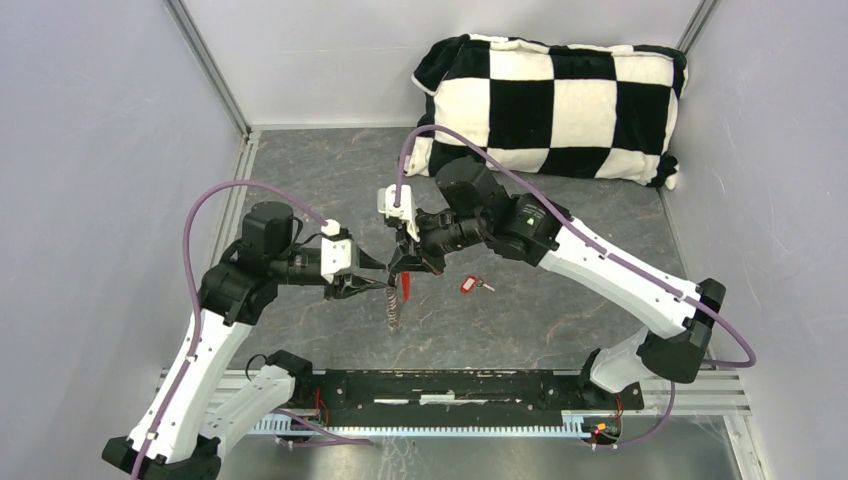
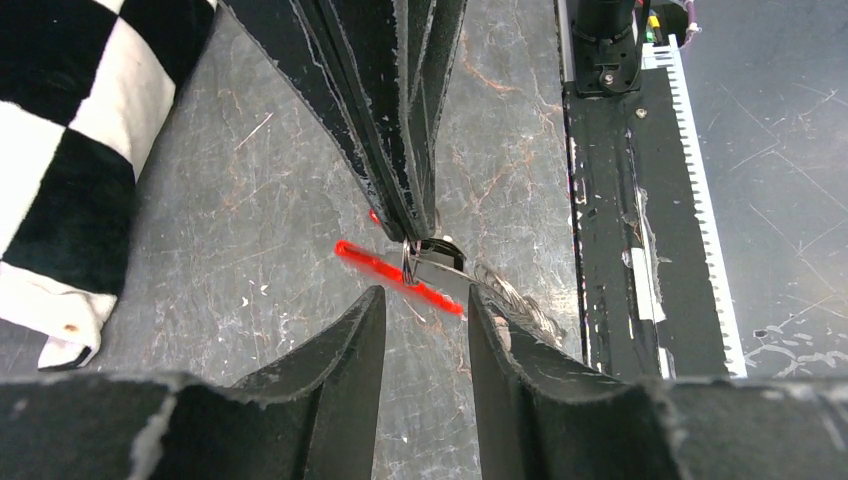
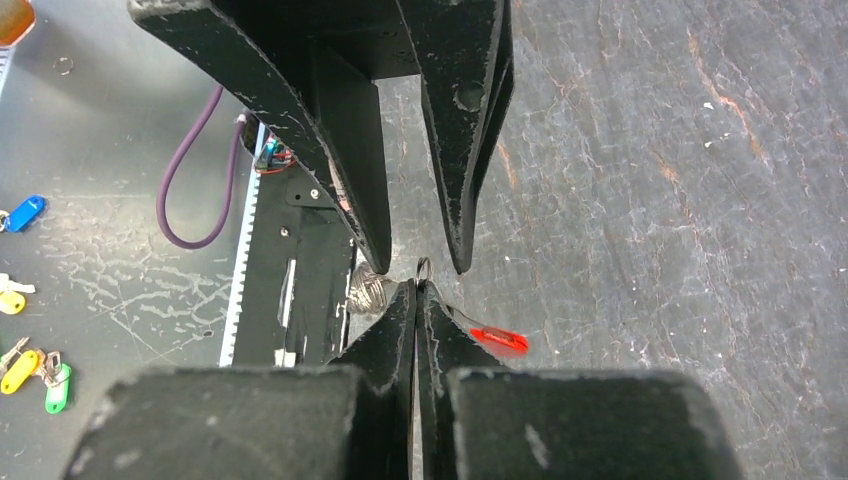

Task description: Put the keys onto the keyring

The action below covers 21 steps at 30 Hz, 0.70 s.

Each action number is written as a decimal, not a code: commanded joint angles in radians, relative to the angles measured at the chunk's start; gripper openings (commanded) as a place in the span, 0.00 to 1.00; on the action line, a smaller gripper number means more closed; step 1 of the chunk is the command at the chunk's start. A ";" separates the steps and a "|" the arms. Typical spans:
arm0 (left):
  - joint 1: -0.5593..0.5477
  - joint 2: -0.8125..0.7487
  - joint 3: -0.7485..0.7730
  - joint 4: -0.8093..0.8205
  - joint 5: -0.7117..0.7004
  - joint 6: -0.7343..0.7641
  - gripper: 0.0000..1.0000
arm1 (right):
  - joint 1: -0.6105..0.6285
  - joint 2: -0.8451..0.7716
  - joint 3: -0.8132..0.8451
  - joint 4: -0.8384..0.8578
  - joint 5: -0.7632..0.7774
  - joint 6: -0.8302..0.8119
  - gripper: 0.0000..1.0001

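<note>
Right gripper [image 1: 405,269] is clamped on the keyring [image 1: 407,288], held up at mid-frame; the left gripper [image 1: 384,287] is set beside it, jaws partly apart. One red-headed key [image 1: 467,285] is seen lying loose on the table [image 1: 560,310] just right of centre, so threading is judged unfinished.

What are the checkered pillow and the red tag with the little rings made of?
The pillow looks like soft, fuzzy fabric: it is plump, with a matte nap. The red tag is probably plastic, since it is bright, smooth and flat. Its rings look like thin metal, silvery and glinting.
</note>
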 commanded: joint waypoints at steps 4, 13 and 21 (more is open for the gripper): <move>-0.001 -0.007 0.041 0.000 0.020 0.036 0.41 | 0.036 0.032 0.108 -0.056 0.044 -0.038 0.00; -0.001 -0.016 0.045 0.018 0.032 0.016 0.34 | 0.062 0.084 0.182 -0.122 0.086 -0.058 0.00; 0.000 -0.012 0.055 -0.044 0.038 0.072 0.22 | 0.072 0.092 0.203 -0.141 0.109 -0.062 0.00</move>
